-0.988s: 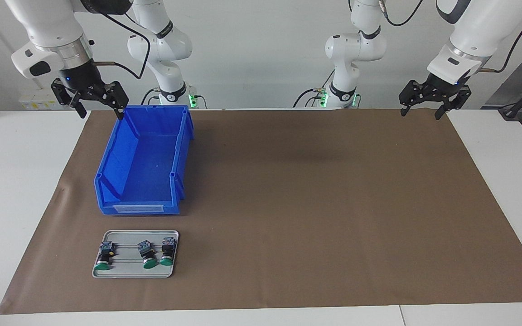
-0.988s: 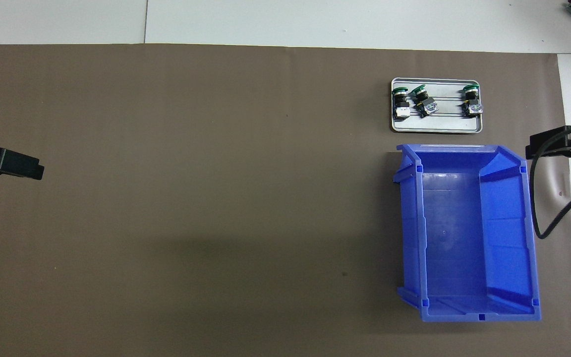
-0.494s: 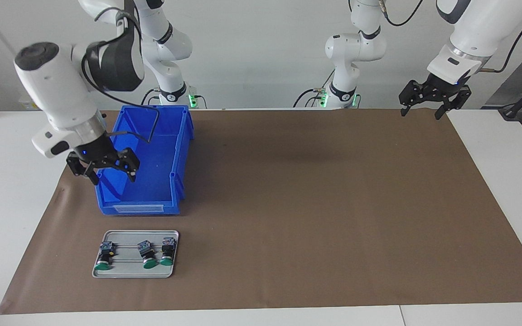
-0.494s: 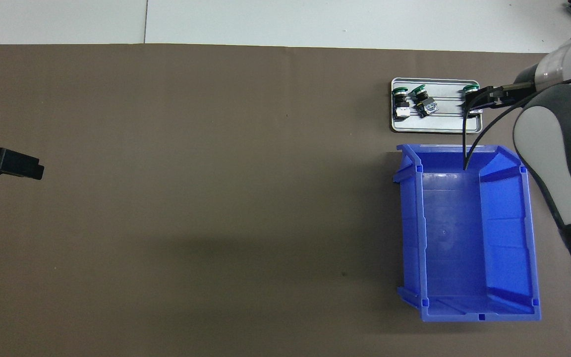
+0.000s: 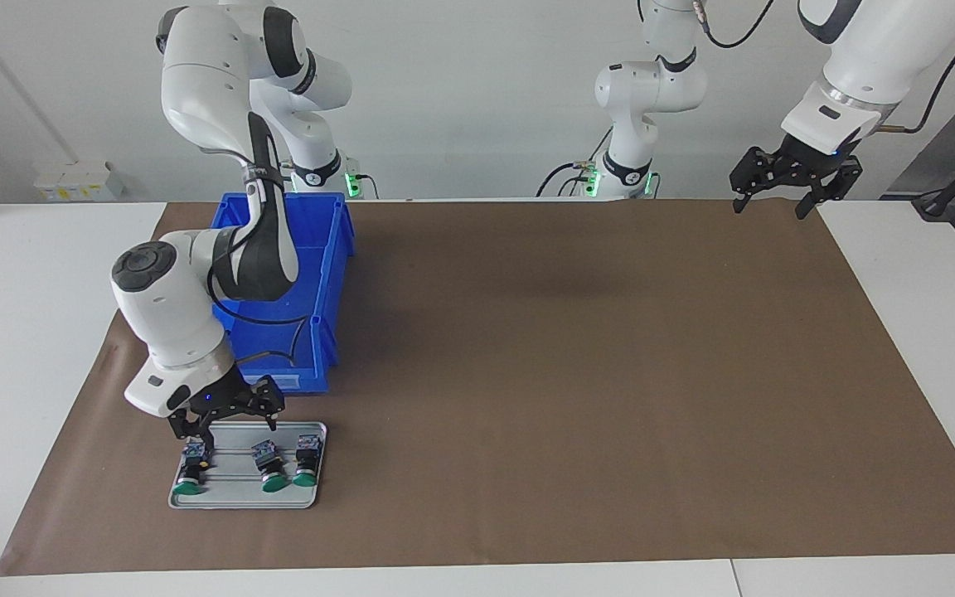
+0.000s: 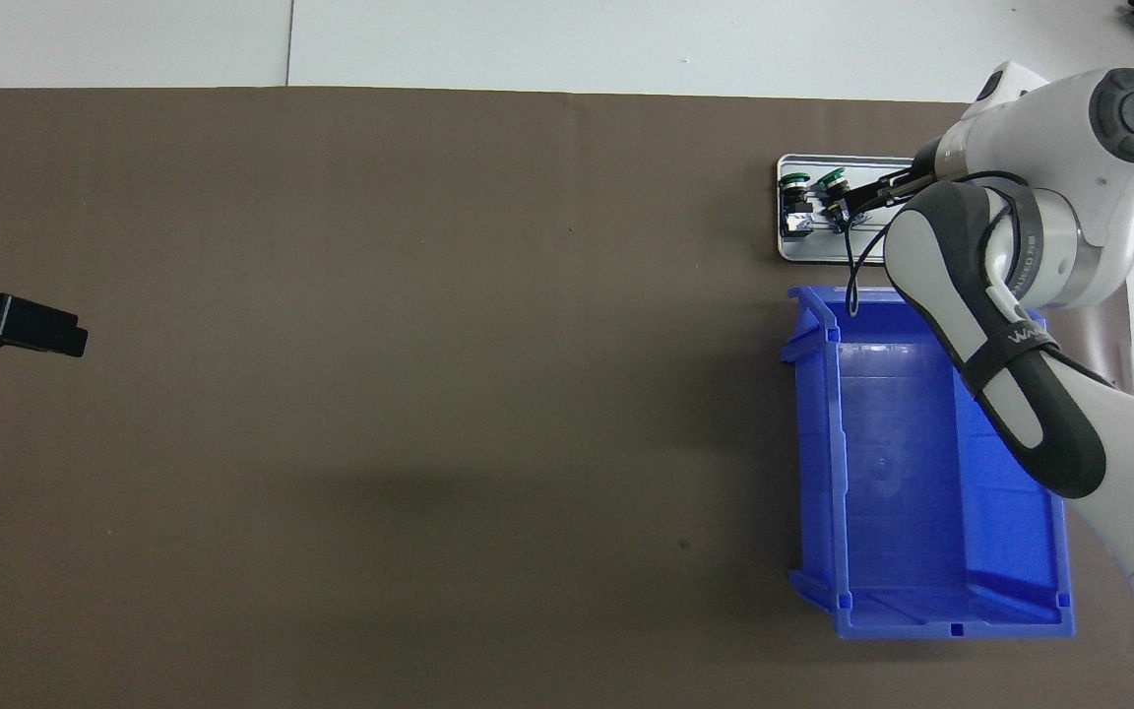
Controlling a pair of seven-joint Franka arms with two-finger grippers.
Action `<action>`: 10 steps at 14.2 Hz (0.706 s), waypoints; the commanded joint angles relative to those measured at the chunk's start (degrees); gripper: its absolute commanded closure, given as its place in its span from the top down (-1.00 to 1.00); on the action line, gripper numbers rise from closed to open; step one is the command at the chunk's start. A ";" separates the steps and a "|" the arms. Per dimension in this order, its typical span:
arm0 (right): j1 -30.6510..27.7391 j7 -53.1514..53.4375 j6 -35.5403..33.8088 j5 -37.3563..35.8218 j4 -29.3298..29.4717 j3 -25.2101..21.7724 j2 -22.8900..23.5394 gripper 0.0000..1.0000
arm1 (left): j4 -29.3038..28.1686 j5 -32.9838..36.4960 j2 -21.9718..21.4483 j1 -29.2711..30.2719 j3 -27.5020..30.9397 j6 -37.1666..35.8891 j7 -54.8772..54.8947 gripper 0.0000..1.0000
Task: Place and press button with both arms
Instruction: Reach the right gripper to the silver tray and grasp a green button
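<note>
Brown paper covers the surface (image 5: 527, 373). From across it, the right tool (image 5: 229, 419) has swung from the blue bin (image 5: 312, 274) down over the tray (image 5: 312, 489), open and empty, above the buttons (image 5: 264, 464); a pick seems imminent. The left tool (image 5: 784, 195) waits, open. From overhead, the right tool (image 6: 867, 197) covers part of the tray (image 6: 793, 251), two buttons (image 6: 796, 192) showing.

Two glossy white jointed robot arms (image 5: 196, 99) with dark grey joint bands, silver wrist rings, looping black cables, green lights glowing at the bases, and black clawed two-finger grippers (image 5: 225, 419).
</note>
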 commanded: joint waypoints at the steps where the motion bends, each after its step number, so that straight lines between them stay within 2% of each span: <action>1: -0.66 -6.35 3.67 2.92 0.83 0.62 3.18 1.00 | -2.04 0.71 -1.59 0.47 -0.19 0.83 0.32 1.00; 6: -1.10 -8.74 7.63 3.09 -1.63 0.62 4.42 0.99 | -2.04 0.71 -1.59 0.47 -0.19 0.83 0.32 1.00; 10: -0.49 -8.65 9.83 5.73 -1.46 0.62 5.74 0.88 | -2.04 0.71 -1.59 0.47 -0.19 0.83 0.32 1.00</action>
